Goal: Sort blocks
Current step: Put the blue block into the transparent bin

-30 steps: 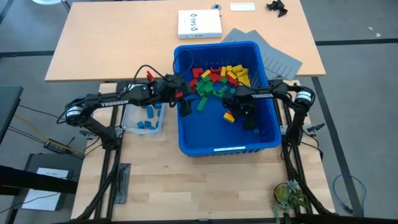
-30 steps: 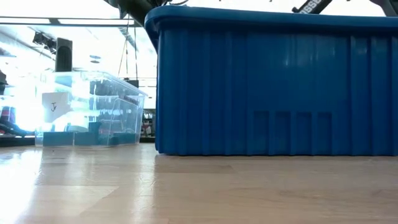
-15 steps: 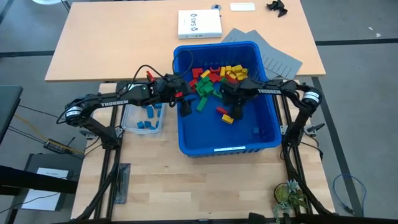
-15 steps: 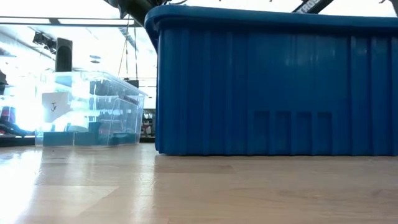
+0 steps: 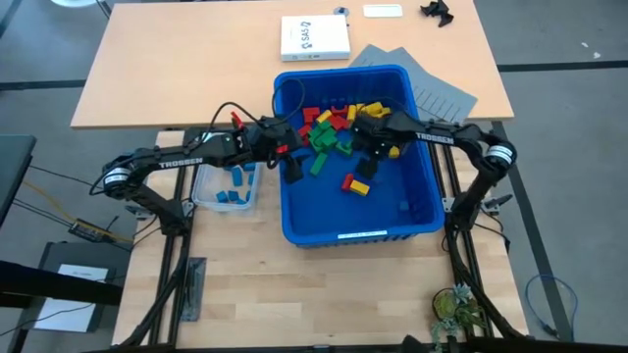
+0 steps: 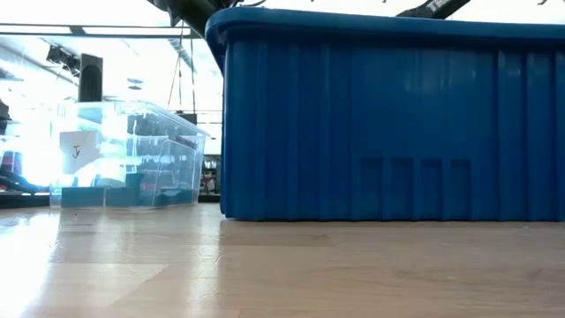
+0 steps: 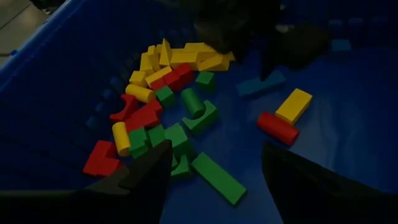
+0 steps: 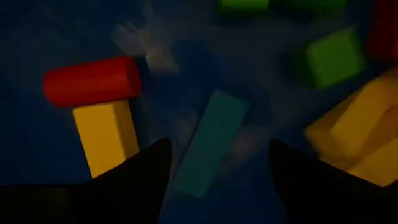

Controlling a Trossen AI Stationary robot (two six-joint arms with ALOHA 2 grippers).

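The large blue bin (image 5: pixel 412 211) stood at the middle of the light wooden tabletop (image 5: pixel 245 294), and everything else is placed from it. The blocks (image 5: pixel 343 123) lay mostly heaped against its far wall, red, yellow and green mixed; a red cylinder (image 7: pixel 277 127) touching a yellow brick (image 7: pixel 293 106) lay apart, nearer the bin's centre, with a blue brick (image 8: pixel 210 143) just beside them.

The right gripper (image 5: pixel 376 147) hung inside the bin over that blue brick, jaws open and empty, the brick showing between the two fingers in its wrist view. The left gripper (image 5: pixel 292 157) reached in over the bin's left wall, jaws open, holding nothing.

The risk, as I judged it: the blue brick lay slanted to the jaws and close to the red-and-yellow pair, so a closing grip could pinch a corner and skid it away, or nudge its neighbours. Blue on blue also made it easy to misjudge.

A small clear tub (image 5: pixel 208 196) with a few blue pieces sat left of the bin. Beyond the bin lay a white box (image 5: pixel 314 37) and grey paper (image 5: pixel 442 93). The room behind looked bright and cluttered.
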